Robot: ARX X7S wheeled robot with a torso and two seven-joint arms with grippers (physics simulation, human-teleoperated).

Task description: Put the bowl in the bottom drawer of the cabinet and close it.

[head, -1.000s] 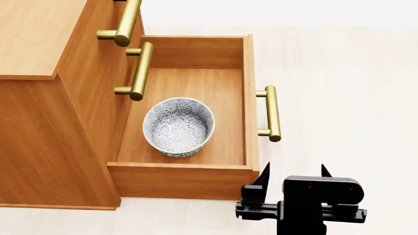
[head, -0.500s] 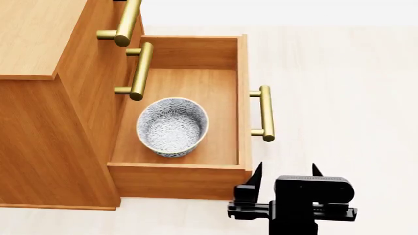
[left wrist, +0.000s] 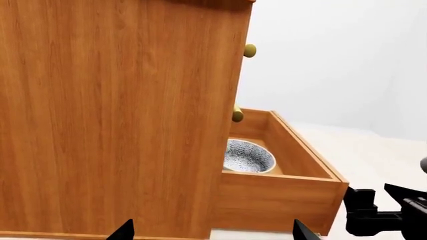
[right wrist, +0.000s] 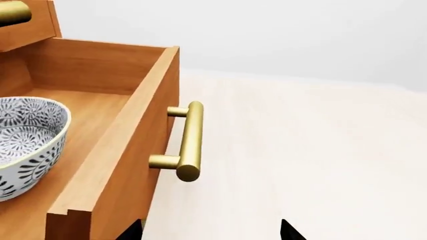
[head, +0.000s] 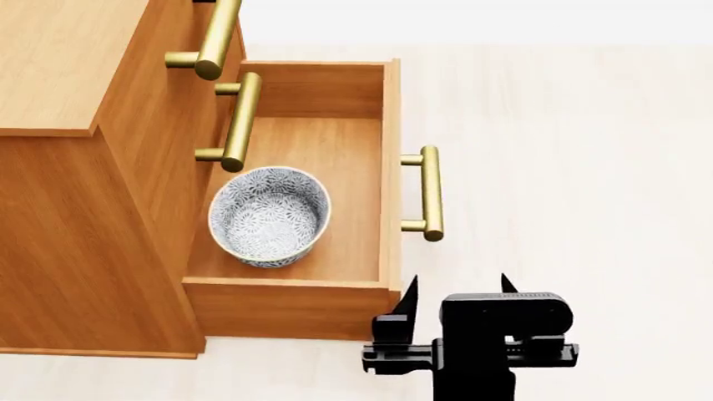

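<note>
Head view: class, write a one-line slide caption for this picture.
Patterned bowl sits in the cabinet's half-open bottom drawer; right gripper pushes the drawer shut, jaws open, near its corner.

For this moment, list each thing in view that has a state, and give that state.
bowl: upright, empty, inside the bottom drawer.
bottom drawer: partly open.
two upper drawers: shut.
right pincer: open, empty, near the drawer's front corner.
left pincer: open, empty, facing the cabinet side.
</note>
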